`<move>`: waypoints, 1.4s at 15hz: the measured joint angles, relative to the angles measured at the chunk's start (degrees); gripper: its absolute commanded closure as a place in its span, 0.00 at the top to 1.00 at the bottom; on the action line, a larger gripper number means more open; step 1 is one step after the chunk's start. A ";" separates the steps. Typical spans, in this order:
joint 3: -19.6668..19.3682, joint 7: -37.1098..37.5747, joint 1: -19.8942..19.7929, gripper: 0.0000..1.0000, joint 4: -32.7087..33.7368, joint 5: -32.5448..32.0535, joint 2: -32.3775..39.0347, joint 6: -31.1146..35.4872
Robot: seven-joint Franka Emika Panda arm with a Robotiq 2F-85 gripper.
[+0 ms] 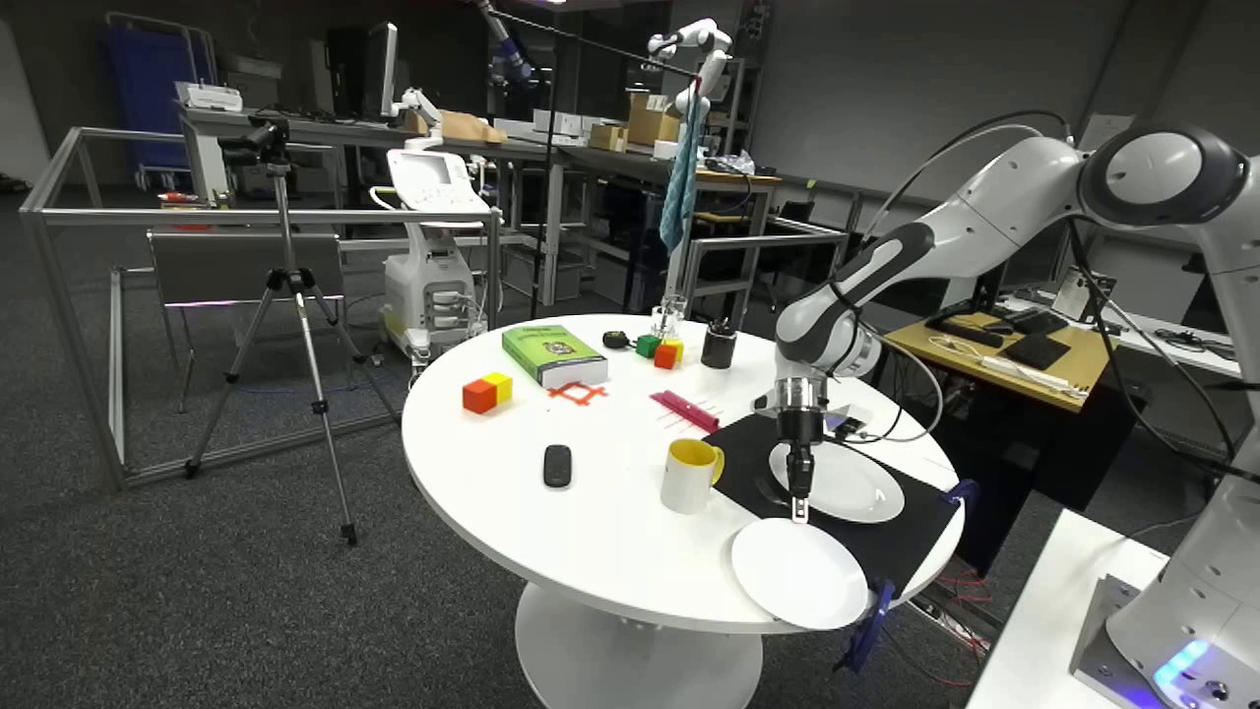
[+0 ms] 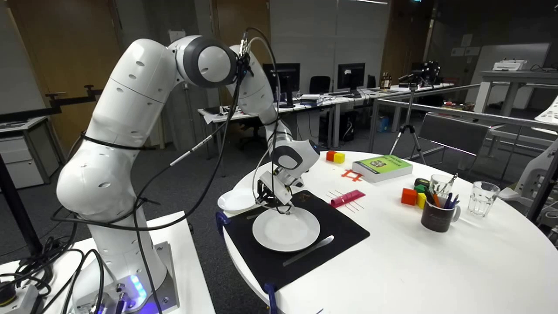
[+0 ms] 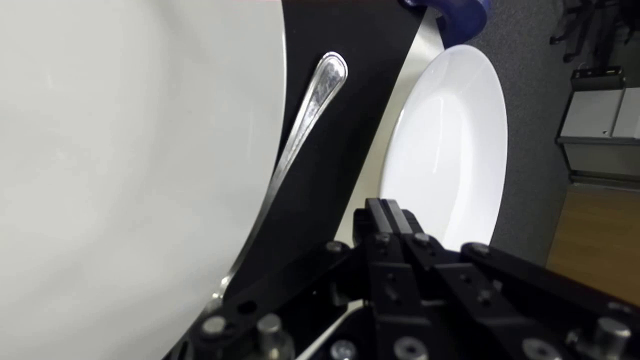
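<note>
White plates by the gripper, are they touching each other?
Apart: in the wrist view, black mat shows between the plate on it and the plate beside it.

Nothing legible, blurred lettering on green book (image 2: 382, 168) and dark mug (image 2: 437, 219)

Black gripper (image 3: 384, 215), white plate (image 2: 285, 230), second white plate (image 3: 450, 150), black mat (image 2: 338, 224), silver cutlery handle (image 3: 312, 110), blue clamps (image 3: 462, 22), white mug (image 1: 684, 484) with yellow inside, green book (image 1: 554, 356), pink strip (image 2: 346, 198), red and yellow blocks (image 1: 489, 394)
</note>
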 measured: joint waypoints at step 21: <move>1.98 1.90 0.62 0.65 3.77 -1.52 2.54 -0.01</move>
